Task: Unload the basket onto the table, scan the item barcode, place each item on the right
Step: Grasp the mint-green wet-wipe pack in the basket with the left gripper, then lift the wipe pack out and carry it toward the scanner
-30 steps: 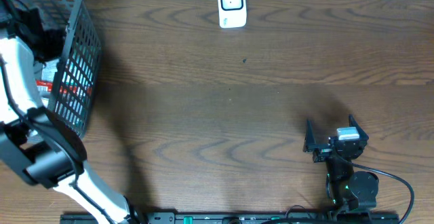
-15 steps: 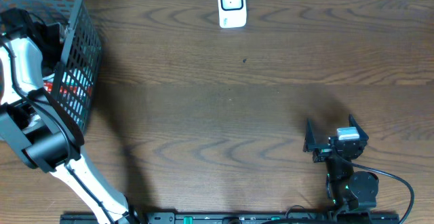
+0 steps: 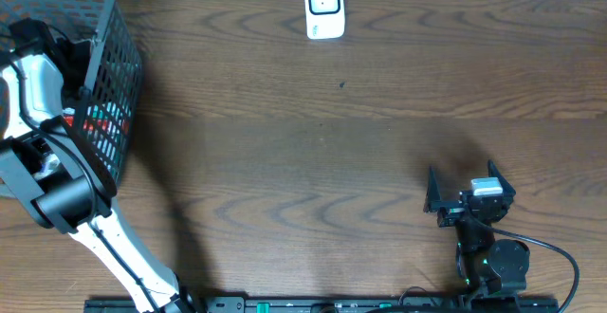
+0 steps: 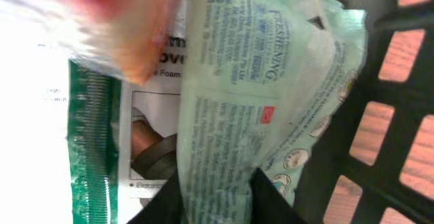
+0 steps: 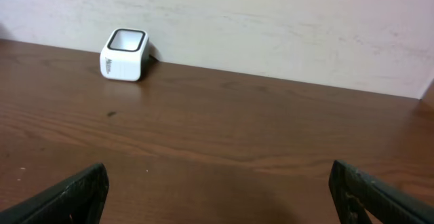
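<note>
Inside the black mesh basket (image 3: 114,76) my left gripper (image 4: 217,183) is shut on a pale green wipes packet (image 4: 258,95) with blue print, one dark finger on each side of it. The basket wall (image 4: 400,95) stands just right of the packet. No barcode shows on the packet's visible face. The white scanner (image 3: 323,8) stands at the table's far edge, also seen in the right wrist view as a white scanner (image 5: 124,54). My right gripper (image 3: 469,188) rests open at the front right, with nothing between its fingers (image 5: 74,190).
Under the packet lies a white box with a green stripe (image 4: 102,149), and beside it a blurred red-orange pack (image 4: 129,27). A red item (image 3: 95,121) shows through the mesh. The left arm (image 3: 38,76) reaches into the basket from the front left.
The left arm has shifted a little farther into the basket, and its jaws have closed from wide open onto the green packet. The right arm has not moved.
</note>
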`<act>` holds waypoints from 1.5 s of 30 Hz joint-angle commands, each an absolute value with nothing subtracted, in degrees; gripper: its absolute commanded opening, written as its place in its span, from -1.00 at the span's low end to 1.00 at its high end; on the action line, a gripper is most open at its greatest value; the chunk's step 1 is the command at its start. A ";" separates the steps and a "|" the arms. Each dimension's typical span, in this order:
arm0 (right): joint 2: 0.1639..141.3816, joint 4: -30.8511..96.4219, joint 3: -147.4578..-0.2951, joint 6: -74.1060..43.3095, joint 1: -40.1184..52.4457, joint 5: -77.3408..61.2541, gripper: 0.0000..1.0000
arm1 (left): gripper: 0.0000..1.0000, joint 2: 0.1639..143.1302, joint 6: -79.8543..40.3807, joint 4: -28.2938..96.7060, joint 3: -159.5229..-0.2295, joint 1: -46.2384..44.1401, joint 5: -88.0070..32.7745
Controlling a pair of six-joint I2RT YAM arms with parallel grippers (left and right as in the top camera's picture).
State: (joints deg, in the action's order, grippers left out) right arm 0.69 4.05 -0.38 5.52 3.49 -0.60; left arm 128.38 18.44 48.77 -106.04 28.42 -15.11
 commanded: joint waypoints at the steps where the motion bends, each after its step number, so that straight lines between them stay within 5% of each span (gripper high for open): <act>1: 0.38 4.27 -0.32 5.87 2.98 -0.47 0.99 | -0.84 126.39 18.57 47.81 -106.54 28.32 -13.13; 15: 0.38 4.29 -0.32 5.87 2.98 -0.49 0.99 | -0.85 105.12 10.37 40.36 -106.54 28.32 -2.87; 27: 0.38 4.29 -0.32 5.87 2.98 -0.49 0.99 | -0.81 82.72 -16.51 41.69 -106.52 25.34 -12.14; 35: 0.38 4.29 -0.32 5.87 2.98 -0.47 0.98 | -0.81 81.84 -16.51 60.40 -104.95 6.37 -19.05; 45: 0.38 4.29 -0.32 5.87 2.98 -0.49 0.99 | -0.81 94.48 -16.23 58.65 -94.87 -16.16 -19.05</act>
State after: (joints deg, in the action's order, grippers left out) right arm 0.69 4.05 -0.38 5.52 3.49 -0.60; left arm 89.76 -16.10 59.79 -97.67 -10.96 -18.15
